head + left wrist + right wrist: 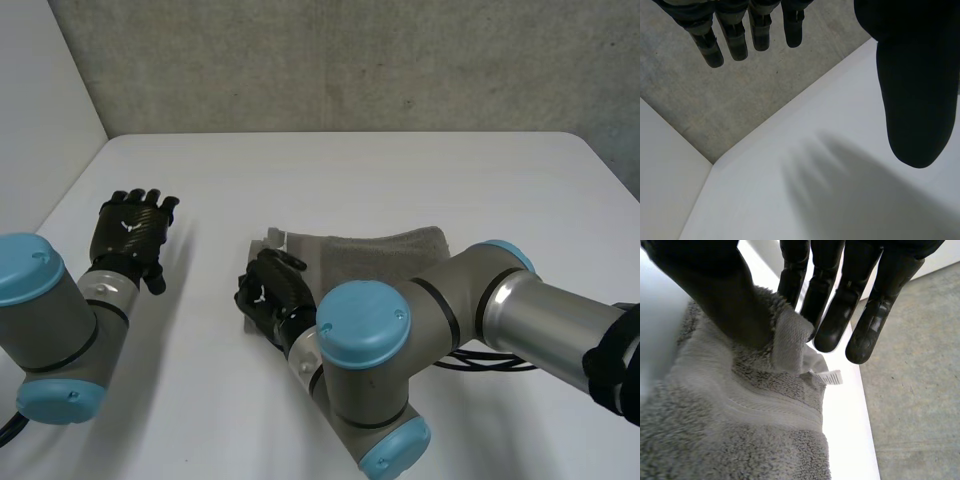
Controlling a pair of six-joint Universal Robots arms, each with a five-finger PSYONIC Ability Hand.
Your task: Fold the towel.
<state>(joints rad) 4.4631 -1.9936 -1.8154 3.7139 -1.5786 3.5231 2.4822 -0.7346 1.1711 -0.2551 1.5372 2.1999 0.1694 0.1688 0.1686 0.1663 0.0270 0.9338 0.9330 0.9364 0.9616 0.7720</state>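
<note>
You have a white table (350, 170) carrying one thing, a grey terry towel (385, 255). The towel lies bunched into a long band across the middle of the top, well apart from the far edge. Most of it rests flat on the surface. At one end a corner is turned up off the table, and just beside that raised corner a small white label (829, 376) sticks out of the hem.

Looks like a robotics lab: plain white table (400, 180) set against a bare concrete wall (350, 60)
</note>
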